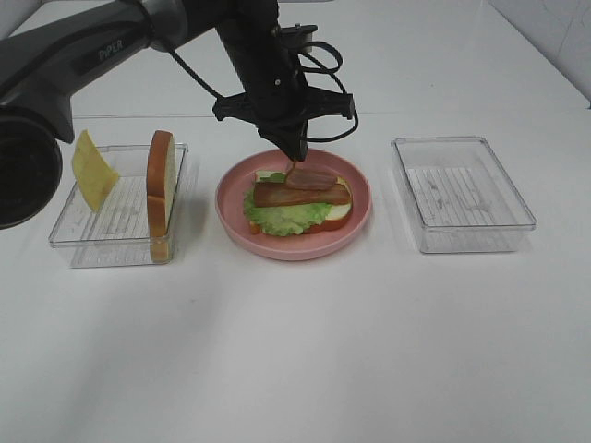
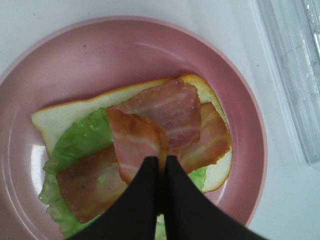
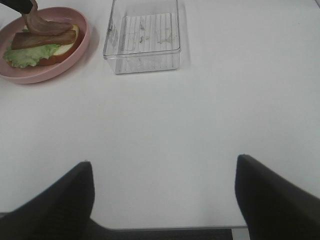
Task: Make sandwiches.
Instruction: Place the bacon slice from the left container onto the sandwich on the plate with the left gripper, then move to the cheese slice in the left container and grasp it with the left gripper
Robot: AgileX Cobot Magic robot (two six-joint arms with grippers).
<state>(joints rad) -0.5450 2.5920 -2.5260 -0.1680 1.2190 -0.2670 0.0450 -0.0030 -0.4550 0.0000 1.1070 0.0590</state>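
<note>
Pinching a bacon strip (image 2: 152, 122) over the sandwich (image 1: 288, 218), left claw (image 2: 161, 159); right claw (image 3: 162, 160) apart, wrist view only

Robot lab: plain white table (image 1: 295, 369), black arm (image 1: 92, 55) overhead.

Plate (image 1: 295, 249) sat mid-table (image 1: 295, 360). On it, bottom to top: bread slice (image 1: 338, 217), lettuce (image 1: 282, 220), bacon strip (image 1: 300, 195), w/ a 2nd bacon strip (image 1: 310, 176) resting on that, its 9 o'clock end up in the L gripper (image 1: 294, 159). L tray (image 1: 111, 247) at plate's 9 o'clock held an upright bread slice (image 1: 161, 189) along its 3 o'clock wall & a cheese slice (image 1: 93, 171) leaning at its 9 o'clock wall. R tray (image 1: 462, 194) lay at plate's 3 o'clock, apart.
</note>
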